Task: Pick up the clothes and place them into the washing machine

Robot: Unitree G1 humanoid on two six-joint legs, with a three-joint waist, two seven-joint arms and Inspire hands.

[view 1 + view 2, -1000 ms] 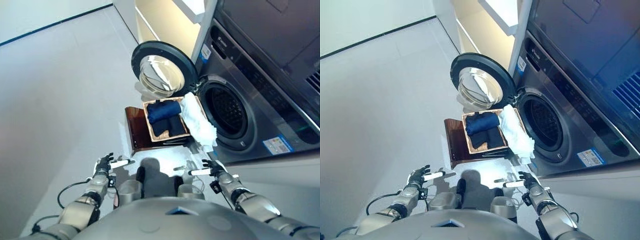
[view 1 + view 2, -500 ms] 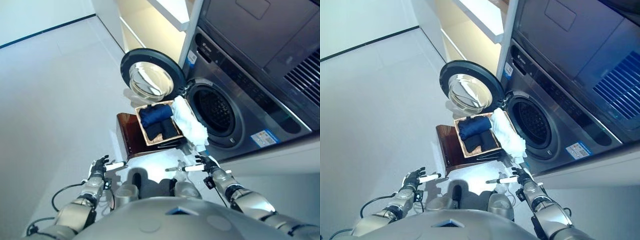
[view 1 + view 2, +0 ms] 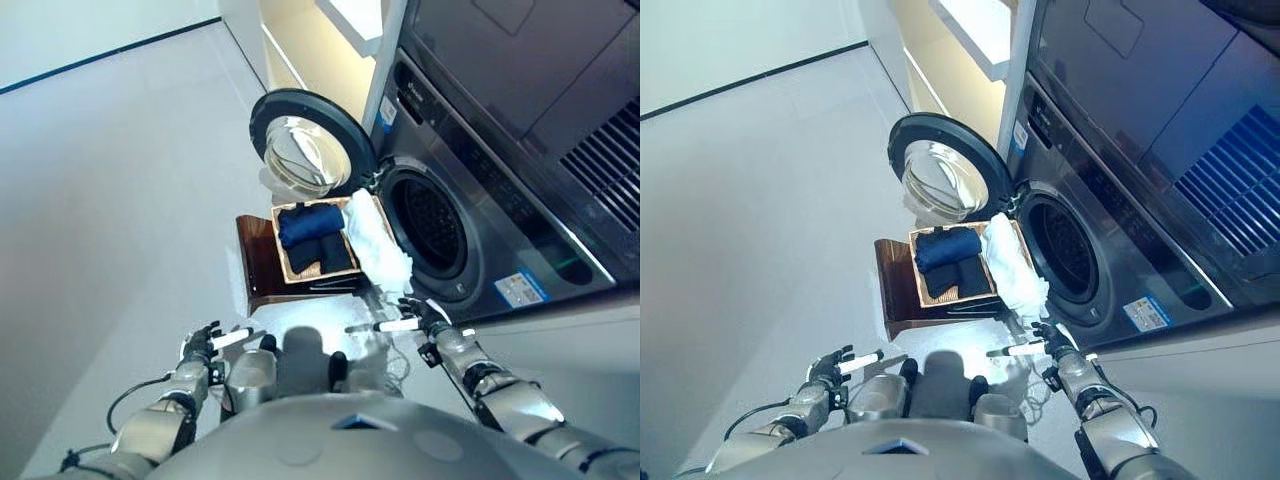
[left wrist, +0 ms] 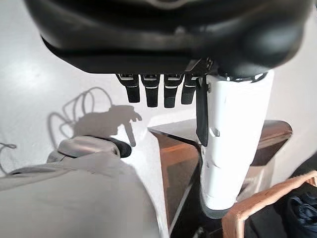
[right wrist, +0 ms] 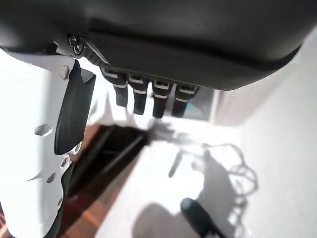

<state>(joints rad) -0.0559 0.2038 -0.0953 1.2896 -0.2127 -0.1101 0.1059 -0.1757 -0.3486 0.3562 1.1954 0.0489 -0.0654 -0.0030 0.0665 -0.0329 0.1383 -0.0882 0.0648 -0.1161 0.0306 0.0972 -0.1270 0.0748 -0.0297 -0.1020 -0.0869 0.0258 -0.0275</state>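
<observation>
1. While the task has not yet reached a grasp, the left eye view shows the basket [image 3: 283, 262] on a dark wooden stand [image 3: 252, 270], just before the washing machine [image 3: 470, 230], whose door [image 3: 306, 150] is swung wide open. Folded dark blue clothes [image 3: 310, 223] and black clothes [image 3: 322, 254] lie inside the basket, and a white cloth [image 3: 378, 244] drapes over the rim nearest the drum opening [image 3: 432, 228]. The left hand [image 3: 202, 345] hangs low and apart from the stand, empty; the right hand [image 3: 420, 316] hovers near the lower end of the white cloth, also empty.

2. The right eye view gives the same layout: both hands sit short of the basket, and the drum looks dark, with no clothes visible in it.

3. The left wrist view shows the left hand's fingers [image 4: 151, 93] straight and relaxed, thumb extended, nothing between them; the stand and a corner of the basket rim lie past them.

4. The right wrist view shows the right hand spread the same way, holding nothing, with the stand's dark edge beyond it.

5. The step in hand looks like the approach. To do it well, I would bring the right hand over the white cloth first, since it lies closest, lower the fingers spread, and gather a thick fold before closing. Catching the rim could tip the basket off the stand.
</observation>
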